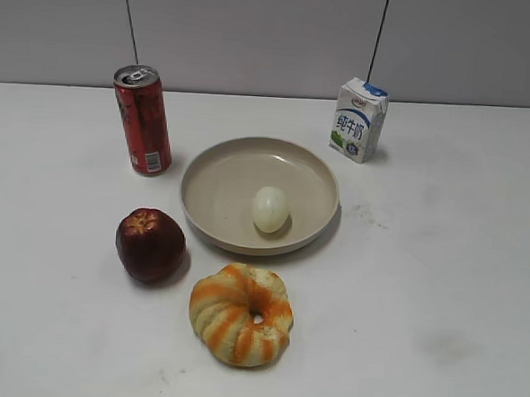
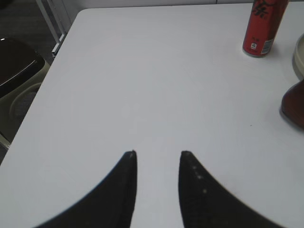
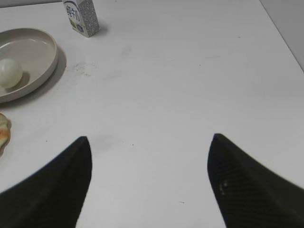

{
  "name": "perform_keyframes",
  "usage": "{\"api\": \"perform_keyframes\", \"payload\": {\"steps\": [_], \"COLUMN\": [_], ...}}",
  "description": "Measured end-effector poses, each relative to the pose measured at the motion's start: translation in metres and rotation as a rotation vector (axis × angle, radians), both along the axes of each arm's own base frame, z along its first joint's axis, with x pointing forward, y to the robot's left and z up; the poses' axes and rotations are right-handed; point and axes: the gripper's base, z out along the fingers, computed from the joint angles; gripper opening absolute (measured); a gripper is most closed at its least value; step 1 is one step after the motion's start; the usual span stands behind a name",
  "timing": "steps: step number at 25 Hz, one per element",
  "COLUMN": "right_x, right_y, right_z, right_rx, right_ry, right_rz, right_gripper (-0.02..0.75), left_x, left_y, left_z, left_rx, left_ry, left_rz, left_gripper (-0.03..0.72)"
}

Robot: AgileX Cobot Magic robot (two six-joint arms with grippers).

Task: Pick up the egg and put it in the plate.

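Observation:
The pale cream egg [image 1: 271, 209] lies inside the round beige plate [image 1: 221, 173] at the middle of the white table. The right wrist view also shows the egg [image 3: 9, 72] in the plate [image 3: 40, 47] at its far left. My right gripper [image 3: 149, 140] is open and empty over bare table, well to the right of the plate. My left gripper [image 2: 158, 153] is open and empty over bare table, far to the left of the plate, whose rim [image 2: 298, 57] shows at that view's right edge. Neither gripper shows in the exterior view.
A red can [image 1: 143, 119] stands behind the plate to the left, a small milk carton [image 1: 359, 119] behind it to the right. A dark red apple [image 1: 150, 245] and an orange-striped ring bread [image 1: 241, 314] lie in front of the plate. The table's left edge [image 2: 45, 85] is near.

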Motion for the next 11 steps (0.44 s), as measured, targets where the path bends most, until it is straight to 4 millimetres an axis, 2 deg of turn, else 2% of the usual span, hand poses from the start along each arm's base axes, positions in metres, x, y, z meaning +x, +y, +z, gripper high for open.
{"api": "perform_keyframes", "payload": {"steps": [11], "right_x": [-0.0002], "right_y": [0.0001], "right_z": [0.0000], "right_rx": [0.001], "right_ry": [-0.001], "right_rz": [0.001], "right_gripper": [0.572], "left_x": [0.0000], "left_y": [0.0000], "left_z": [0.0000], "left_rx": [0.000], "left_ry": [0.000], "left_rz": [0.000], "left_gripper": [0.238]}}
